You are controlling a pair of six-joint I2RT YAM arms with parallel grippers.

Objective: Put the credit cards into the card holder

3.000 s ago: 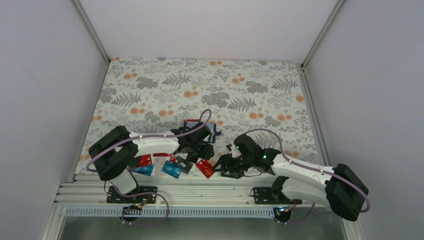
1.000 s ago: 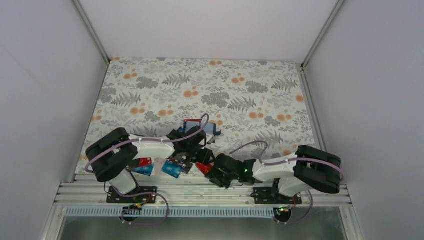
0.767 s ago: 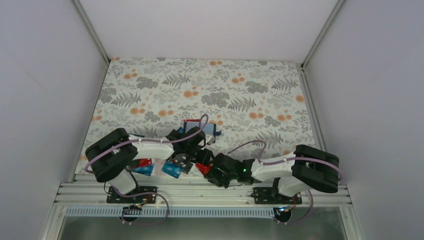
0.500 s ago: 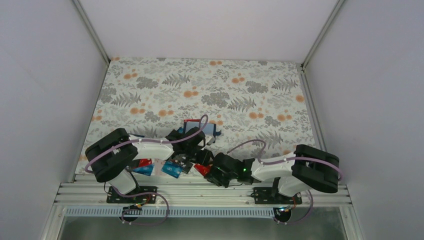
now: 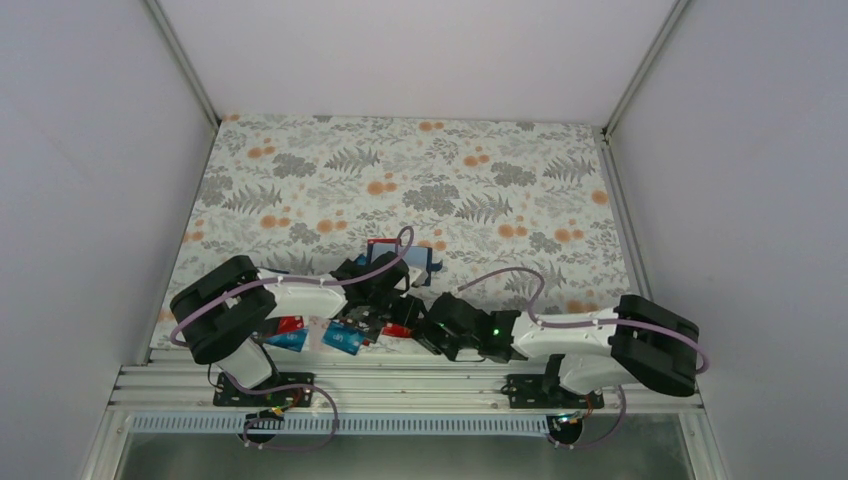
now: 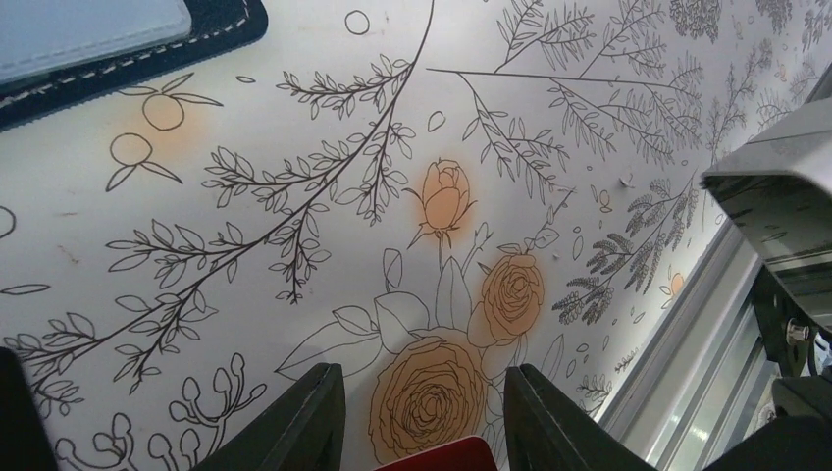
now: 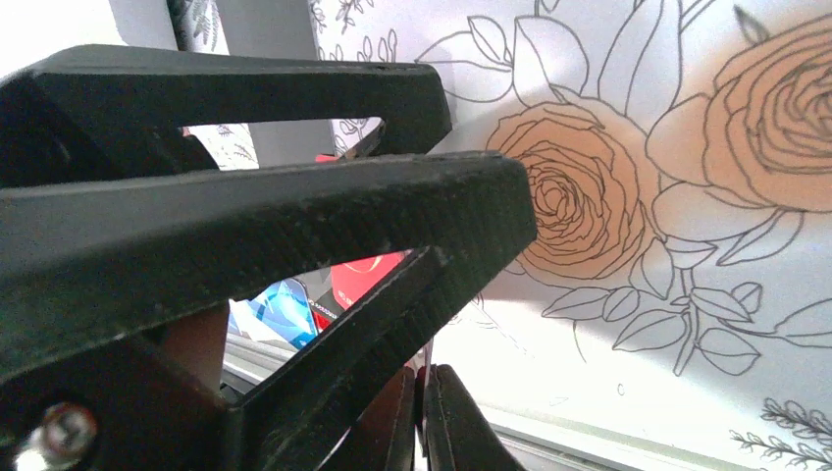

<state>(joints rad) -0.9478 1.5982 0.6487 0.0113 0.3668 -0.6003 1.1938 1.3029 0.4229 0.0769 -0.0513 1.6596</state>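
Observation:
The card holder (image 5: 420,262) lies open on the flowered cloth, navy outside and lighter blue inside; it also fills the top left corner of the left wrist view (image 6: 88,29). My right gripper (image 5: 421,329) (image 7: 424,370) is shut on the thin edge of a red credit card (image 5: 399,328), just below the holder. My left gripper (image 5: 378,312) (image 6: 424,373) hovers right beside it with its jaws apart, and a red card corner (image 6: 442,456) shows between them without visible contact. The left gripper's black fingers (image 7: 294,216) block most of the right wrist view.
More credit cards lie near the front edge to the left: two light blue ones (image 5: 345,338) (image 5: 288,341) and a red one (image 5: 291,323). The metal rail (image 5: 420,385) runs along the near edge. The two grippers are very close together.
My right gripper has closed on the red card and shifted up and left toward the left gripper. The left arm has hardly moved.

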